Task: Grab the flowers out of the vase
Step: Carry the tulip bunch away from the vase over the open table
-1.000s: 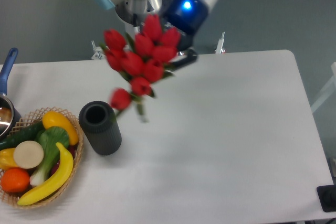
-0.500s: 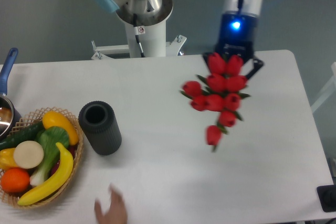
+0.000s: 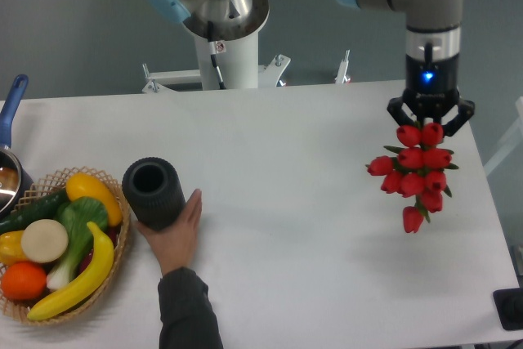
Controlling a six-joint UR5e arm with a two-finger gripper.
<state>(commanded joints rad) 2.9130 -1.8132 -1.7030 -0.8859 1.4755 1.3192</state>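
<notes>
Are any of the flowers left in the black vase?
No, the vase shows an empty dark mouth, while the flowers hang from the gripper over the table's right side.

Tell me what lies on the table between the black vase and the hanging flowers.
In the camera view, only a person's hand lies there, resting against the vase. From it to the flowers, held by the gripper, the white table is bare.

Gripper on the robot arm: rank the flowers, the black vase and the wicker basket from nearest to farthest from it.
From the gripper:
1. The red tulip flowers, hanging right below it at the table's right side.
2. The black vase, far to the left, with a person's hand against it.
3. The wicker basket, at the left edge.
</notes>
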